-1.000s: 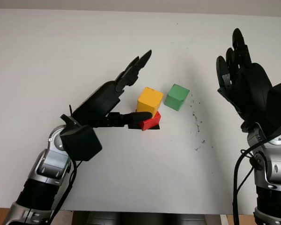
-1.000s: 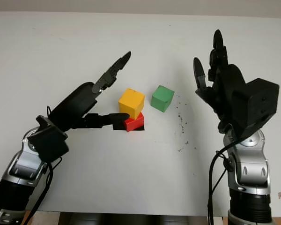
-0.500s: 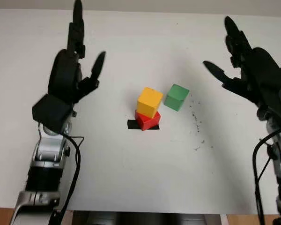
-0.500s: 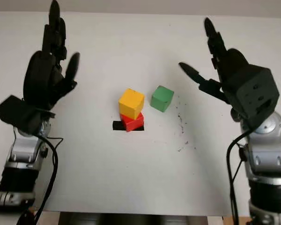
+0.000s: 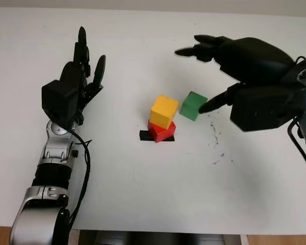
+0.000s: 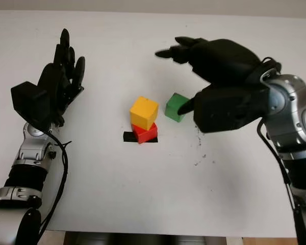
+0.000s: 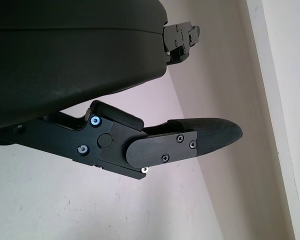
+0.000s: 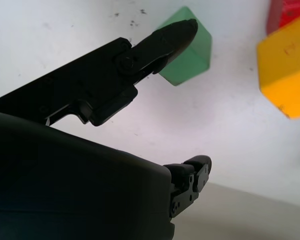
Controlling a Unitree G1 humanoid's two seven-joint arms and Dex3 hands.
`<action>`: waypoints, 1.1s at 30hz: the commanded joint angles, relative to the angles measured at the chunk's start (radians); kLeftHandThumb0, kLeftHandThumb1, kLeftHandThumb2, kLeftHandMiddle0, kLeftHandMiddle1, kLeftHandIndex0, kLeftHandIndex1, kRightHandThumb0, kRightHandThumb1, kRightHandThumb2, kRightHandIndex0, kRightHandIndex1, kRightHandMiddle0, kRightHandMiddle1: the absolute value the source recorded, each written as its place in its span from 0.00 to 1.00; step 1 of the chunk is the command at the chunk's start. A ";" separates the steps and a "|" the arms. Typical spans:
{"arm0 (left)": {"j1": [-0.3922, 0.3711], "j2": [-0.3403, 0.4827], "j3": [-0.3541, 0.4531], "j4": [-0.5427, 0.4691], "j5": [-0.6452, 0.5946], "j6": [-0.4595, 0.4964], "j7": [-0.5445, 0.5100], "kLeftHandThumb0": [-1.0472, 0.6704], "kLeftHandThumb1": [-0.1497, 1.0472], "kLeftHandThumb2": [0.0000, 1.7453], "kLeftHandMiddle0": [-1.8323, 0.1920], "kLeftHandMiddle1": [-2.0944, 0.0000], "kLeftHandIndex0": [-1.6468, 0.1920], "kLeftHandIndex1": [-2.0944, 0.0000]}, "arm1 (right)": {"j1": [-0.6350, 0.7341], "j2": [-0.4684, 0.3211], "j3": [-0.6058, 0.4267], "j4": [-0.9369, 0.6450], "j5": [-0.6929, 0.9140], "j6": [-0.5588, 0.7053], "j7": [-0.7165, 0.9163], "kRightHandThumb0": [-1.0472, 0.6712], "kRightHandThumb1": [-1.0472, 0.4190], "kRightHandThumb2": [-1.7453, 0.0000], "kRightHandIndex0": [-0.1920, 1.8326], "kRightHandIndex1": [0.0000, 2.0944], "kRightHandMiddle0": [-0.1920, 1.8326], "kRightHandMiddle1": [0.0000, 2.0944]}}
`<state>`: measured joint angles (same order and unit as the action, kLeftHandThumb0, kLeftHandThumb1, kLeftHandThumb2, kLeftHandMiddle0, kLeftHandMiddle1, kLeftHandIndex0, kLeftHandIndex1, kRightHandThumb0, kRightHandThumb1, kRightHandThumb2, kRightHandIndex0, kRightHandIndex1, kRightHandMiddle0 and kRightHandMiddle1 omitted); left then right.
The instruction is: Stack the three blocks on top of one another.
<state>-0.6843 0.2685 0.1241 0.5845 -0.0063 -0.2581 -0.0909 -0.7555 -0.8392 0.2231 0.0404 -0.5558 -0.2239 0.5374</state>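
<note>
A yellow block sits slightly turned on a red block near the table's middle, over a black tape mark. The green block stands on the table just to their right, apart from them. My right hand hovers open over the green block, its thumb tip close to that block's right side and its long fingers reaching past the far side. The right wrist view has the green block beside the yellow block. My left hand is open, raised at the left, well away from the stack.
The white table has dark specks to the right of the green block. Its far edge runs along the top and its front edge lies near the bottom.
The left hand let go of the stack and swung away to the left. The right hand moved leftward over the green block.
</note>
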 commanded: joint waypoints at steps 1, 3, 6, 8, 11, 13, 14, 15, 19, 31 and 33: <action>-0.024 -0.002 -0.001 0.014 0.005 -0.016 0.009 0.17 1.00 0.32 0.99 0.98 0.98 0.98 | -0.038 -0.026 0.021 0.037 -0.037 -0.070 -0.002 0.26 0.18 0.97 0.14 0.04 0.24 0.14; -0.023 -0.001 -0.002 0.015 0.009 -0.016 0.018 0.17 1.00 0.33 0.99 0.98 0.98 0.98 | -0.055 -0.032 0.034 0.068 -0.062 -0.125 0.005 0.26 0.18 0.97 0.14 0.04 0.25 0.13; -0.021 0.001 -0.001 0.014 0.004 -0.006 0.014 0.18 1.00 0.33 0.99 0.98 0.98 0.98 | -0.073 -0.043 0.048 0.103 -0.096 -0.201 0.008 0.26 0.18 0.97 0.15 0.04 0.26 0.12; -0.019 0.002 -0.001 0.013 -0.001 0.001 0.009 0.18 1.00 0.33 0.99 0.98 0.99 0.98 | -0.082 -0.049 0.052 0.118 -0.116 -0.240 0.010 0.25 0.17 0.97 0.15 0.04 0.27 0.11; -0.017 0.001 -0.005 0.010 0.005 0.006 0.013 0.17 1.00 0.33 0.99 0.98 0.99 0.98 | -0.093 -0.059 0.051 0.128 -0.137 -0.279 0.022 0.25 0.16 0.97 0.15 0.03 0.28 0.10; -0.021 -0.003 -0.006 0.016 0.003 -0.001 0.012 0.18 1.00 0.34 0.99 0.98 1.00 0.98 | -0.099 -0.069 0.048 0.128 -0.163 -0.298 0.018 0.25 0.15 0.96 0.14 0.03 0.28 0.09; -0.023 -0.006 -0.006 0.019 0.001 -0.003 0.012 0.19 1.00 0.34 0.99 0.98 1.00 0.98 | -0.101 -0.071 0.046 0.127 -0.173 -0.303 0.015 0.25 0.15 0.96 0.15 0.03 0.28 0.09; -0.024 -0.008 -0.006 0.021 0.000 -0.006 0.012 0.19 1.00 0.34 0.99 0.98 1.00 0.98 | -0.100 -0.071 0.042 0.127 -0.178 -0.305 0.009 0.25 0.15 0.96 0.15 0.03 0.28 0.09; -0.028 -0.014 -0.013 0.028 0.010 -0.018 0.026 0.19 1.00 0.34 0.99 0.97 1.00 0.98 | -0.086 -0.064 0.024 0.144 -0.171 -0.316 -0.035 0.27 0.16 0.97 0.17 0.04 0.31 0.09; -0.021 -0.015 -0.023 0.030 0.027 -0.035 0.038 0.18 1.00 0.34 1.00 0.98 1.00 1.00 | -0.059 -0.037 0.043 0.244 -0.195 -0.393 -0.217 0.30 0.17 0.97 0.22 0.05 0.37 0.10; -0.016 -0.012 -0.024 0.026 0.031 -0.031 0.042 0.17 1.00 0.34 1.00 0.98 1.00 1.00 | -0.057 -0.036 0.050 0.259 -0.208 -0.407 -0.241 0.29 0.16 0.97 0.23 0.05 0.38 0.10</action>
<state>-0.6925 0.2523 0.1003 0.6216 0.0177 -0.2860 -0.0522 -0.8228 -0.8780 0.2688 0.2892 -0.7575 -0.6189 0.3116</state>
